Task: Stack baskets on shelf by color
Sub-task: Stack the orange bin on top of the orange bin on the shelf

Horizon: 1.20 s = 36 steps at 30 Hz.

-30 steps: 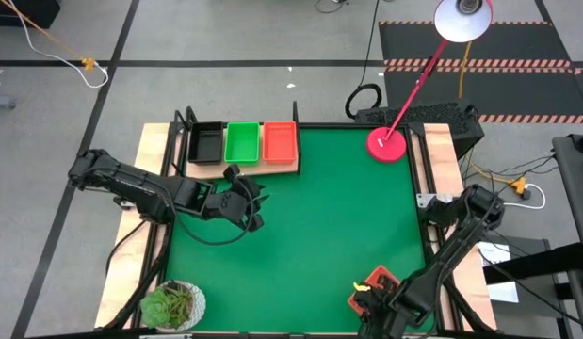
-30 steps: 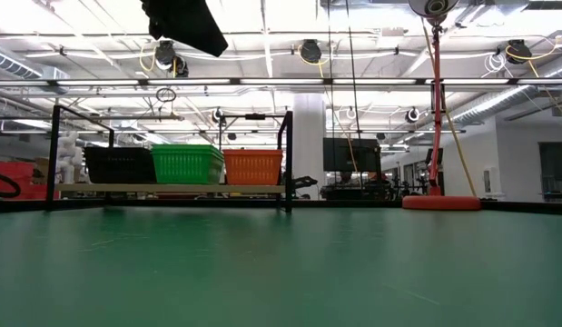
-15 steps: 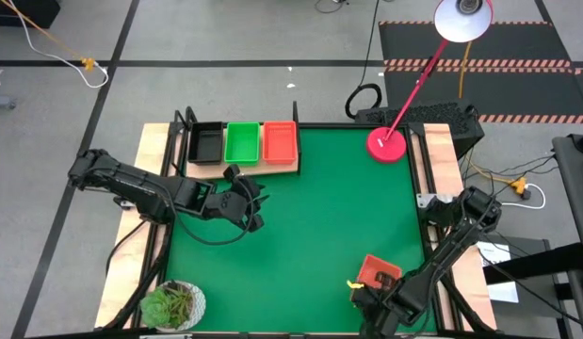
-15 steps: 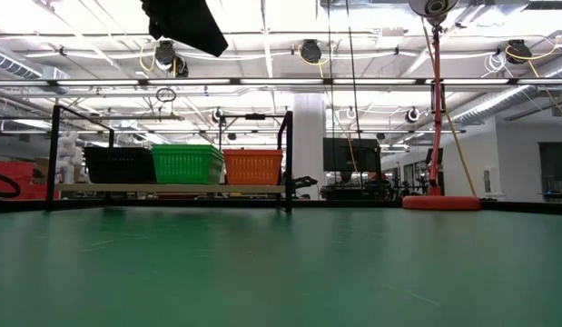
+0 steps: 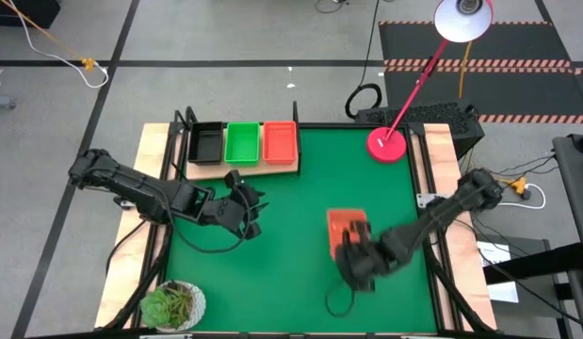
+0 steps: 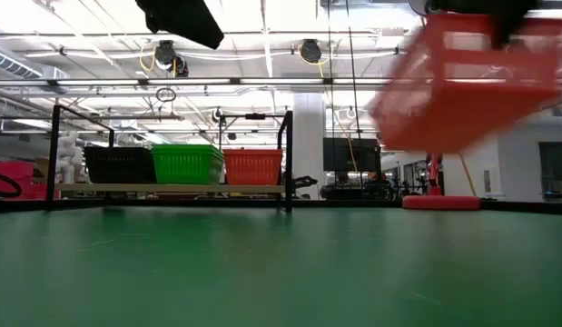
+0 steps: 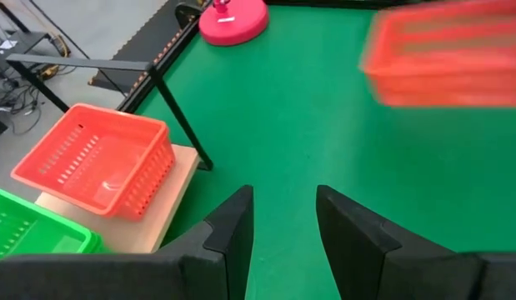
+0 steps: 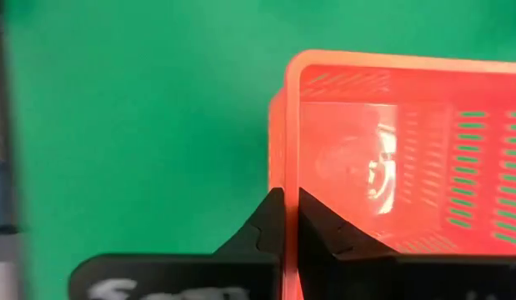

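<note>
Rectangular red-orange mesh basket [image 8: 391, 158] in right tool [image 8: 283, 218]

No readable text, label, brand or number on anything.

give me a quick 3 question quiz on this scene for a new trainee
1. True or false: the right gripper is shut on a red-orange basket.
2. Which colour order do the baskets on the shelf follow in the low view, left to right? A) black, green, red-orange B) green, black, red-orange C) red-orange, green, black
3. What does the left gripper hold?

Key
1. True: its fingers pinch the basket's rim.
2. A
3. Nothing; its fingers stand apart over the green mat.
</note>
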Motion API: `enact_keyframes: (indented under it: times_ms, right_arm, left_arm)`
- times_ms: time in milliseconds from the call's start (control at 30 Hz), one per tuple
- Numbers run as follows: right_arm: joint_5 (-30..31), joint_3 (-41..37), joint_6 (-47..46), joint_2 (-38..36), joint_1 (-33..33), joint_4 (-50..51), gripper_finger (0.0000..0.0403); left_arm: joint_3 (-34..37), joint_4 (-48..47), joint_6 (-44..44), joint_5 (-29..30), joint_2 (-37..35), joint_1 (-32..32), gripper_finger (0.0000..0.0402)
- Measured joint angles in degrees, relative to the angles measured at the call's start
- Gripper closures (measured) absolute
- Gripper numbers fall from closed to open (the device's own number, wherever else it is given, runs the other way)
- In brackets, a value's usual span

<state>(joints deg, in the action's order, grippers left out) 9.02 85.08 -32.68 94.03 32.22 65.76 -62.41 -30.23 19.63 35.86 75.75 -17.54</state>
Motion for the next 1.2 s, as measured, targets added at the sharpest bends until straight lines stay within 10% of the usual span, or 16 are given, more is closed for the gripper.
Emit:
enact_keyframes:
  times_ms: [567,1200]
  right_arm:
    - [7.3,17.6,29.1,-1.0,-31.3,-4.6,0.0400]
    - [2.8,45.3,48.8,21.3,-44.7,-1.5,0.0398]
  left_arm:
    - [0.0,-12.4,-4.5,7.4,-7.6,-0.2,0.0268]
    - [0.0,-19.7,-5.8,10.8,-13.0,3.6,0.0268]
